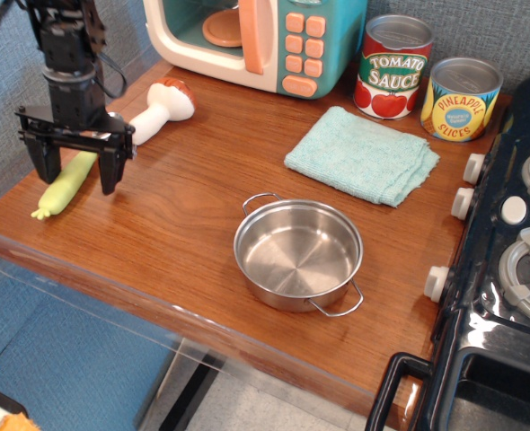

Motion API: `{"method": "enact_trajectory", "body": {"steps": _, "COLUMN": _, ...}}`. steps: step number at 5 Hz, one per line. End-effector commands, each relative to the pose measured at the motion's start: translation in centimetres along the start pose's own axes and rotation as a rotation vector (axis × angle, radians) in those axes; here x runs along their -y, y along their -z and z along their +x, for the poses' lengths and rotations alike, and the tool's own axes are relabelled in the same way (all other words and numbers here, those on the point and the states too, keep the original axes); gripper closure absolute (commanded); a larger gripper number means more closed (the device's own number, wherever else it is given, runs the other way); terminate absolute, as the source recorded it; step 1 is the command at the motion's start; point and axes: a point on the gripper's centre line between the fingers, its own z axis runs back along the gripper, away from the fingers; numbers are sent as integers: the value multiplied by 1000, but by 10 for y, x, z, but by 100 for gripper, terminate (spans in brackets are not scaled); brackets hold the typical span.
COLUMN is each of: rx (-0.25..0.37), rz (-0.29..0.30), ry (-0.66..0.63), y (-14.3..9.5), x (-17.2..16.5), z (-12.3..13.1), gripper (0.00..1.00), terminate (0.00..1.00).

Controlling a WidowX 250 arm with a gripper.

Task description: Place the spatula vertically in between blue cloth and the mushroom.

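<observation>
The spatula (pixel 64 186) lies at the table's left edge; its pale yellow-green handle shows, its silver head is hidden behind my gripper. My gripper (pixel 76 173) is open, its two black fingers straddling the handle's upper part, one on each side, low over the table. The mushroom (pixel 160 106), white stem and reddish-brown cap, lies just right of the gripper near the toy microwave. The blue cloth (pixel 362 154) lies folded at the back right of the table, far from the gripper.
A steel pot (pixel 298 254) stands at the table's front centre. A toy microwave (pixel 265 38) stands at the back, with a tomato sauce can (pixel 392 66) and a pineapple can (pixel 463 99) to its right. A black toy stove (pixel 512 260) borders the right side.
</observation>
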Motion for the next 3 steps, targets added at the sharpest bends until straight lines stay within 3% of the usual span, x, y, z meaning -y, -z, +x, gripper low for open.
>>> {"method": "enact_trajectory", "body": {"steps": 1, "rx": -45, "rz": -2, "ry": -71, "y": 14, "x": -16, "z": -3, "gripper": 0, "terminate": 0}}
{"method": "enact_trajectory", "body": {"steps": 2, "rx": -38, "rz": 7, "ry": -75, "y": 15, "x": -14, "z": -6, "gripper": 100, "terminate": 0}}
{"method": "enact_trajectory", "body": {"steps": 3, "rx": -33, "rz": 25, "ry": -80, "y": 9, "x": -9, "z": -11, "gripper": 100, "terminate": 0}}
